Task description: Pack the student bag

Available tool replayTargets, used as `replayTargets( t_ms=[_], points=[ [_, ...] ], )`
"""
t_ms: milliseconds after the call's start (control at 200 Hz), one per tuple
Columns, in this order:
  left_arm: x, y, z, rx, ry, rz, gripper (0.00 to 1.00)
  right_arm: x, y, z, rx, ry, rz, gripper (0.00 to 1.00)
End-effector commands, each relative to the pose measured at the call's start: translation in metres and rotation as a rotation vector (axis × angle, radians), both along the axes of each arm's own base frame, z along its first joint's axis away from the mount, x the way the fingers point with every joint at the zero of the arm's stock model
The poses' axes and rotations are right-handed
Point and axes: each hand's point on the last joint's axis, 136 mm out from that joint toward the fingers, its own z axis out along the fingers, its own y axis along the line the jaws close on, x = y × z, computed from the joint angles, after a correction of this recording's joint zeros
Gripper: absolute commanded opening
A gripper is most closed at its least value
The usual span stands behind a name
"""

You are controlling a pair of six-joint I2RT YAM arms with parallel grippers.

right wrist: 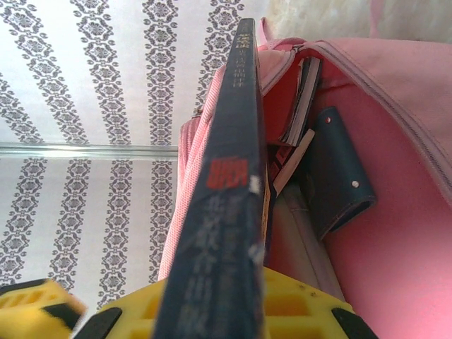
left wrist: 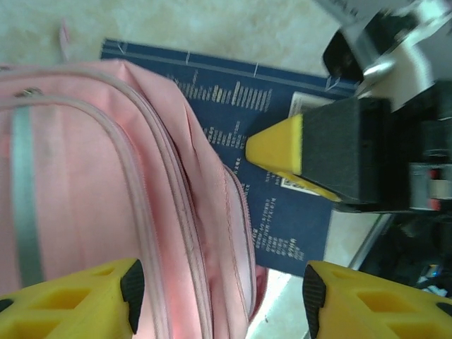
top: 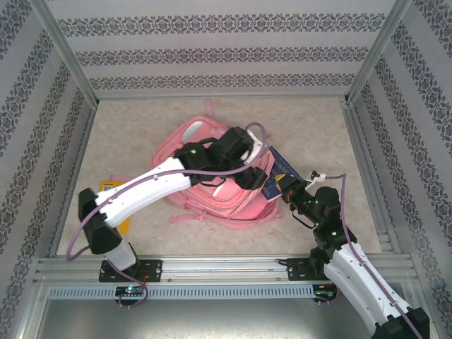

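Clamping a flat dark-blue book (right wrist: 227,176) edge-on, right pincer (right wrist: 212,314) points its long axis straight ahead into the large pink fabric student bag (right wrist: 402,233); left pincer (left wrist: 219,289) released.

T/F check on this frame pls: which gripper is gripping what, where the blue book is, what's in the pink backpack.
1. The right gripper is shut on a thin dark blue book. True.
2. The left gripper is clamped on the large pink fabric backpack. False: its fingers stand apart, open, over the bag.
3. The book is fully inside the backpack. False: a large part of it lies outside, beside the bag, and the right gripper holds it.
4. The backpack already holds things. True: other books and a dark blue flat case sit inside the opening.
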Motion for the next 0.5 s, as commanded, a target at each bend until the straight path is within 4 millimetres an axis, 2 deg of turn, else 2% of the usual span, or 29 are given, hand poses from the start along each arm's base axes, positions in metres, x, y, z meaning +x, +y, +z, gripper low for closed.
replayTargets(
  t_ms=[0, 160, 255, 295, 380, 440, 495],
  points=[
    [0.002, -0.002, -0.023, 0.099, 0.009, -0.005, 0.62, -0.003, 0.008, 0.046, 0.078, -0.155, 0.047, 0.00],
    [0.003, -0.018, -0.042, 0.105, 0.041, -0.029, 0.60, -0.003, 0.009, 0.045, 0.077, -0.152, 0.051, 0.00],
    [0.006, -0.021, -0.051, 0.115, 0.048, -0.026, 0.53, -0.003, 0.009, 0.045, 0.077, -0.149, 0.055, 0.00],
    [0.008, -0.022, -0.054, 0.122, 0.043, -0.024, 0.46, -0.004, 0.010, 0.045, 0.077, -0.152, 0.057, 0.00],
    [0.009, -0.022, -0.056, 0.130, 0.031, -0.034, 0.23, -0.004, 0.010, 0.046, 0.069, -0.159, 0.061, 0.00],
    [0.009, -0.023, -0.053, 0.122, 0.026, -0.043, 0.01, -0.005, 0.009, 0.042, 0.047, -0.151, 0.057, 0.00],
    [0.004, -0.025, -0.044, 0.094, 0.026, -0.073, 0.00, -0.005, 0.007, 0.038, 0.026, -0.141, 0.050, 0.00]
  ],
)
